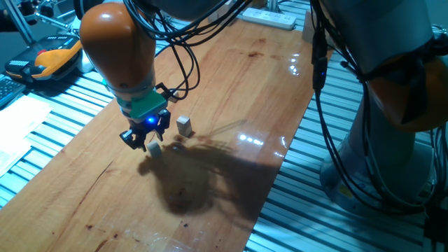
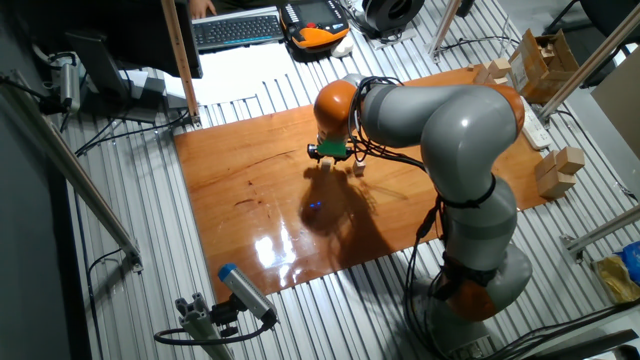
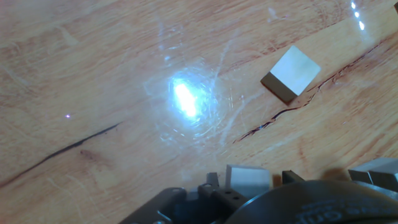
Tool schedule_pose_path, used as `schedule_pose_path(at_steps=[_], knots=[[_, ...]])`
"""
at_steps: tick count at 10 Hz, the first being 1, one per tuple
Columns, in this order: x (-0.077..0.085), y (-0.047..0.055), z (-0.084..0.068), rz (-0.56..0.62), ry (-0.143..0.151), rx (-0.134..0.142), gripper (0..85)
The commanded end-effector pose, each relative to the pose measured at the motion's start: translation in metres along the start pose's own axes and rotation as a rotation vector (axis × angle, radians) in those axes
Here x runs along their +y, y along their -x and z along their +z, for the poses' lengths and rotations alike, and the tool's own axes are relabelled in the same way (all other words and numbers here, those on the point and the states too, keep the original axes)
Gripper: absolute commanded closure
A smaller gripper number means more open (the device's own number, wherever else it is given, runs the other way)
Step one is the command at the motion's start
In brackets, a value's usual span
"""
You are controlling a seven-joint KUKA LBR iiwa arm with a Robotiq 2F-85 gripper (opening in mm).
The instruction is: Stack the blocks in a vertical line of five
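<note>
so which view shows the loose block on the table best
The hand view: the loose block sits in the upper right, top face and one shaded side clear. One fixed view shows it small beside the gripper. In the other fixed view it is a pale speck.

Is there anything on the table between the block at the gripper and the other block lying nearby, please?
Nothing visible: bare wooden table lies between the block at the gripper and the loose block.
</note>
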State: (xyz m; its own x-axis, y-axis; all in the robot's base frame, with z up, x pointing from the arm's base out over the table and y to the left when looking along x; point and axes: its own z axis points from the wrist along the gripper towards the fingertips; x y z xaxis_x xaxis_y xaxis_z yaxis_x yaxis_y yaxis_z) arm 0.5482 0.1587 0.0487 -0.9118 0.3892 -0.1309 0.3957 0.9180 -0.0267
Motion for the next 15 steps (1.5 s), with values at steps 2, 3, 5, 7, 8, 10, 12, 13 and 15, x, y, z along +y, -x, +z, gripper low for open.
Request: schedule_pose_path(at_steps=[2, 3, 5, 7, 8, 10, 12, 13, 15], knots=[[-0.0001, 0.0001, 0.0022, 0.004, -0.003, 0.002, 34.0], [-0.0002, 0.0002, 0.0033, 0.004, -0.003, 0.002, 34.0], [-0.0003, -0.0004, 0.0042, 0.004, -0.003, 0.005, 34.0], [-0.0001, -0.0025, 0.0066, 0.005, -0.002, 0.008, 34.0], [0.0, -0.0037, 0.008, 0.008, -0.003, 0.009, 34.0], [0.0001, -0.0052, 0.0095, 0.01, -0.003, 0.01, 34.0], [0.0001, -0.0052, 0.0098, 0.014, -0.005, 0.012, 34.0], [0.0, -0.0051, 0.0099, 0.016, -0.007, 0.013, 34.0], [-0.0002, -0.0045, 0.0099, 0.025, -0.004, 0.026, 34.0]])
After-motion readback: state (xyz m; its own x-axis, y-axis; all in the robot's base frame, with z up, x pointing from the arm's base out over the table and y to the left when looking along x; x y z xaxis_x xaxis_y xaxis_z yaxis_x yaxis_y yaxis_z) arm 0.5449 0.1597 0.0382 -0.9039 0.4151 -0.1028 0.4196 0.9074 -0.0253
